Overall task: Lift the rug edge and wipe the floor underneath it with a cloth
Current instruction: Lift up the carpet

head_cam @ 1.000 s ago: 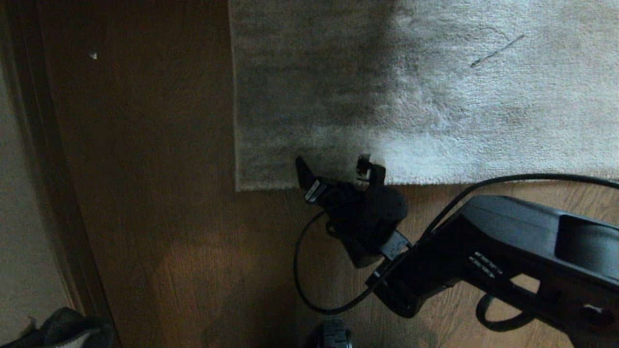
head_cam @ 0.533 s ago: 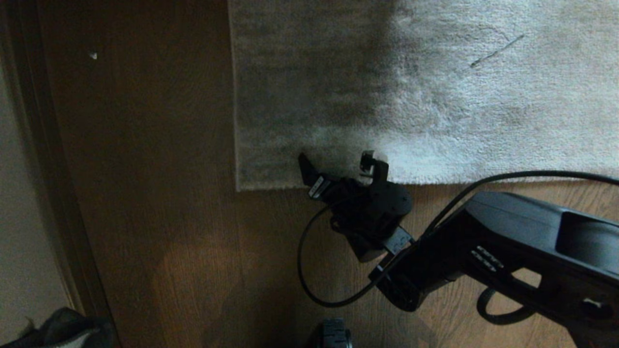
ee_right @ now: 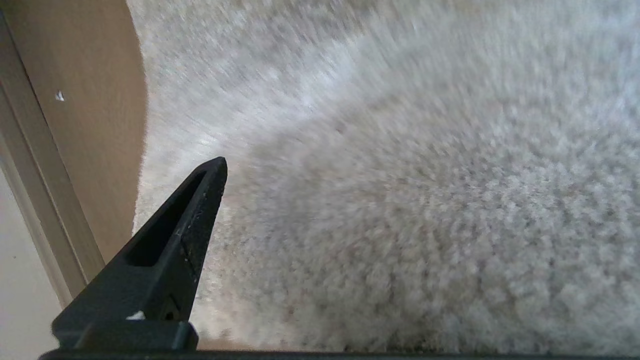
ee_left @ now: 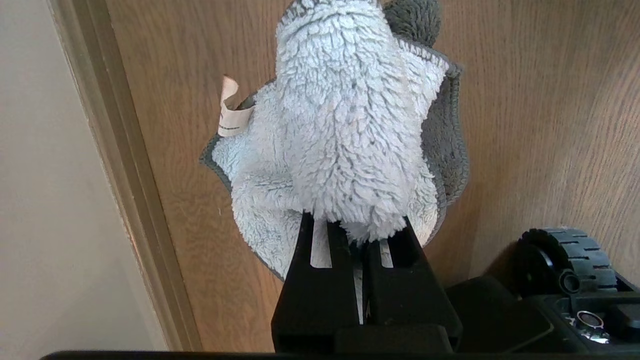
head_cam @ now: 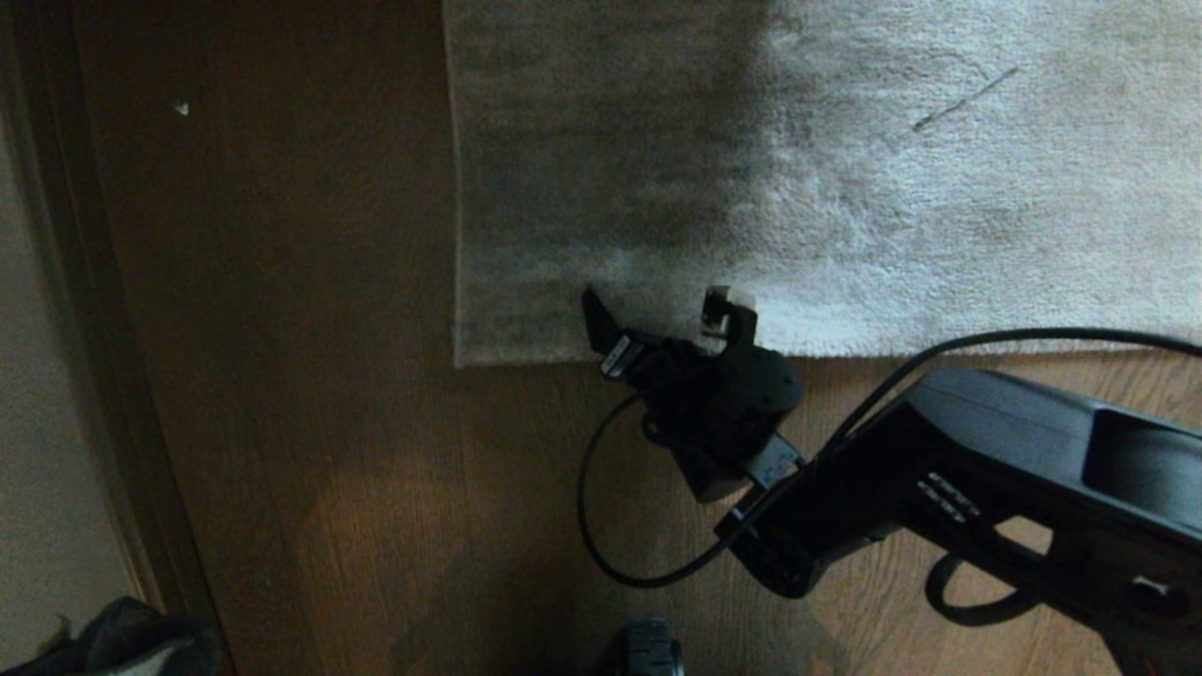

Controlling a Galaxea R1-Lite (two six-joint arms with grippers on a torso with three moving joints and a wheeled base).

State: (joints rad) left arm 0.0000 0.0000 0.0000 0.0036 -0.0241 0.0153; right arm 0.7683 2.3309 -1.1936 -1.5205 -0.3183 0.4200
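Your right gripper [head_cam: 662, 314] gapes over the rug [head_cam: 845, 188] edge — closing there pinches pile only; the left gripper [ee_left: 357, 235] clamps the cloth [ee_left: 345, 125].

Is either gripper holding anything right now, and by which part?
Left gripper pinches the cloth by a bunched fold. Right gripper, open over the rug edge, holds nothing.

Items counted: one rug [head_cam: 845, 169], light grey, a single piece. One cloth [ee_left: 345, 125], pale fluffy fabric with one small label tag [ee_left: 229, 107]. Two grippers: the left gripper [ee_left: 357, 250] and the right gripper [head_cam: 662, 319]. One black cable [head_cam: 601, 526] looping over the floor [head_cam: 310, 376]. One ridged wheel [ee_left: 565, 255]. One white speck [head_cam: 180, 108] on the planks, possibly debris; view too dark to confirm.
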